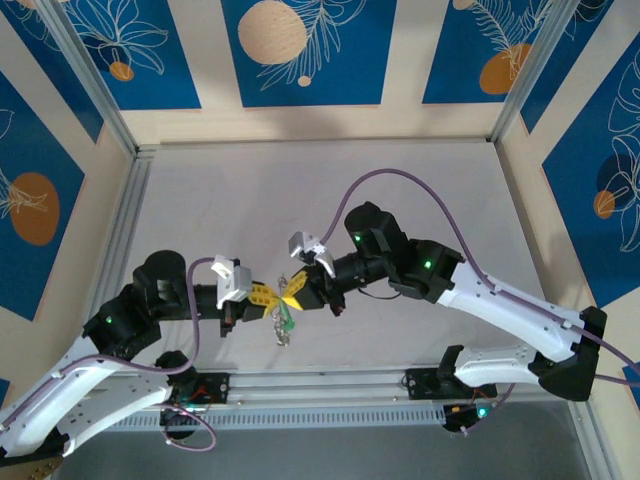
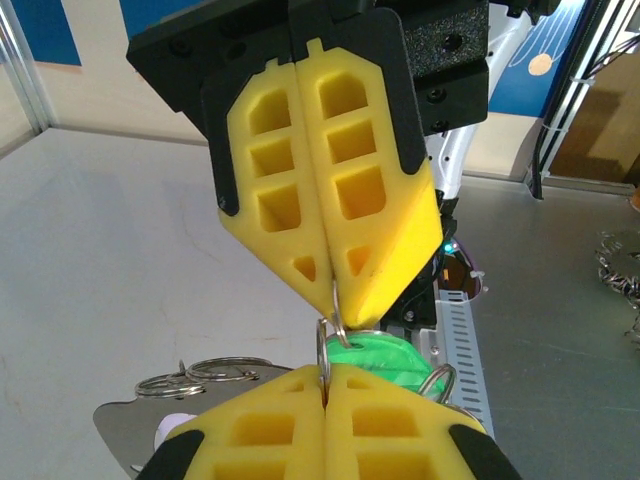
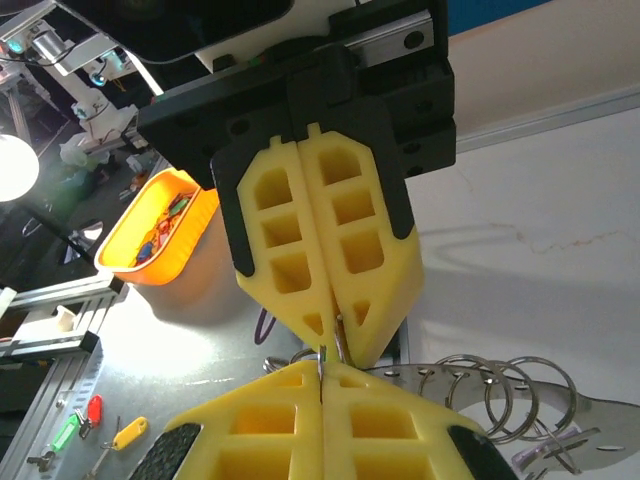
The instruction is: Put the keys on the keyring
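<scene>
Both pincers met tip to tip above the desk [image 1: 420, 180], close to its near edge and a little left of the middle. One was the left pincer [image 1: 263, 296], reaching in from the left, and the other the right pincer [image 1: 297, 293], coming from the right. Each had its yellow fingers pressed together. In the wrist views a thin silvery wire of the keyring [image 2: 322, 347] ran from one pair of tips into the other, pinched by both.

The keys [image 1: 284, 332] hung in a small cluster directly beneath that meeting point. Their green head [image 2: 385, 357] sat just under the right pincer's tips. More wire loops [image 3: 500, 395] showed close beside the fingers.

An aluminium rail [image 1: 320, 385] ran along the near edge, just in front of the hanging keys. Toward the far edge and both side edges the surface stretched wide.

That surface was pale grey and matte. Metal posts framed it, and cream walls carried blue panels [image 1: 300, 50] with white leaves and orange discs. An orange bowl [image 3: 160, 225] stood off to one side in the right wrist view.
</scene>
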{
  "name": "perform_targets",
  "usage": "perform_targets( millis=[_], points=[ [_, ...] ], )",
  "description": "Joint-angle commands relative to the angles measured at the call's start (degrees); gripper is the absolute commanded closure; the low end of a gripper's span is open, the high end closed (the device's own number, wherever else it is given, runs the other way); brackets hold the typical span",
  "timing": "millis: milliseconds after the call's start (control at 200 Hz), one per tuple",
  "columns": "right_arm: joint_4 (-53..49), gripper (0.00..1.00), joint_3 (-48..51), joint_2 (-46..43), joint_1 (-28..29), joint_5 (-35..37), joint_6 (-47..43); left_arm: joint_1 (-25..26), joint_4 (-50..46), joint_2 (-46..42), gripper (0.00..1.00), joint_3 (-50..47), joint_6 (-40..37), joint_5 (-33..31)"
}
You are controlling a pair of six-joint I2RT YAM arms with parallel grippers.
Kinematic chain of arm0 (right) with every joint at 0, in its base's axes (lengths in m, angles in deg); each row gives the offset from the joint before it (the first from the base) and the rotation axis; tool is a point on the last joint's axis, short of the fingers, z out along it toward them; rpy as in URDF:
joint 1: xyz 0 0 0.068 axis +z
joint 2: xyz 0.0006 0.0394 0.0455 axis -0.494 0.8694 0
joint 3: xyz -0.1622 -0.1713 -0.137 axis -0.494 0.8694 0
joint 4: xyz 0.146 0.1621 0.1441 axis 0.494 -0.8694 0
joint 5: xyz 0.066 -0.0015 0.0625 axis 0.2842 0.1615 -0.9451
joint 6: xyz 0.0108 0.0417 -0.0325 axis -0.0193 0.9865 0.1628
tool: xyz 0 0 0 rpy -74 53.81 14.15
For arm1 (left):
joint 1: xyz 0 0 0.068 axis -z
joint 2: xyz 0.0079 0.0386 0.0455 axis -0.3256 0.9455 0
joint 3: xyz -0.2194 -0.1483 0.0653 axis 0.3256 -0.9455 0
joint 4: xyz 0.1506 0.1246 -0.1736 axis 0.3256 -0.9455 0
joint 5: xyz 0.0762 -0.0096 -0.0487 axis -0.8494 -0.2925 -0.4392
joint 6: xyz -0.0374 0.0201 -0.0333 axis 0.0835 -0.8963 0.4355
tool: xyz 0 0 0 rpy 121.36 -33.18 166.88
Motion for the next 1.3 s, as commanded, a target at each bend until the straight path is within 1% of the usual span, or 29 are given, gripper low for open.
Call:
perform_targets(
  millis=[0,485,935,1170,1296],
  points=[
    [-1.52,1.00,-2.10,0.74,-0.29,2.30,1.50,0.61,1.24,-0.84,1.00,2.05,-1.22,1.47],
    [-5.05,1.00,-2.58,1.88,-2.37,5.72,3.92,0.66,1.28,-1.19,1.00,2.01,-1.31,1.24],
    [-9.00,1.00,-4.71,5.05,-4.06,5.98,6.11,0.61,1.10,-1.60,1.00,2.18,-1.66,0.90],
    [-10.05,1.00,-5.06,4.94,-4.18,4.09,5.89,0.62,0.75,-1.89,1.00,2.18,-1.87,0.11],
    [-6.17,1.00,-3.46,1.97,-3.86,-0.34,5.82,0.66,0.38,-1.64,1.00,2.31,-2.09,-0.53]
  ],
)
